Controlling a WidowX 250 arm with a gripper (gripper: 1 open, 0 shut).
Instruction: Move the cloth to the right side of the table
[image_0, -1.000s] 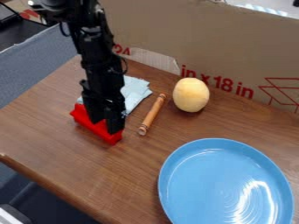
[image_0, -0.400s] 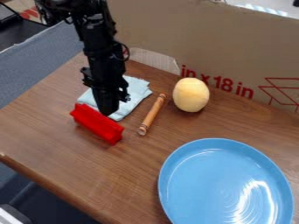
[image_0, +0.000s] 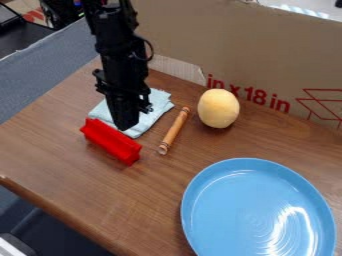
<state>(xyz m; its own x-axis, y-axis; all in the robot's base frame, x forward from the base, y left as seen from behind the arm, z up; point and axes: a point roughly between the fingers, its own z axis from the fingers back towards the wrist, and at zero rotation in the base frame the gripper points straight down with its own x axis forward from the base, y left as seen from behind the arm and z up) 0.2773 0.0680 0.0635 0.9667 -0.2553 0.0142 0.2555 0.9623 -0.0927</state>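
Dark wood worktop: cloth, red block, wooden stick, yellow ball near back edge; blue plate front right.

Much of the pale blue cloth is hidden behind the black gripper, whose fingertips are lost against the dark arm, so whether the fabric is pinched cannot be made out. Right of the cloth, the blue plate is cut off by the lower edge of the picture. Behind the cloth, the cardboard box is cropped at the top and right, its red print only partly legible.
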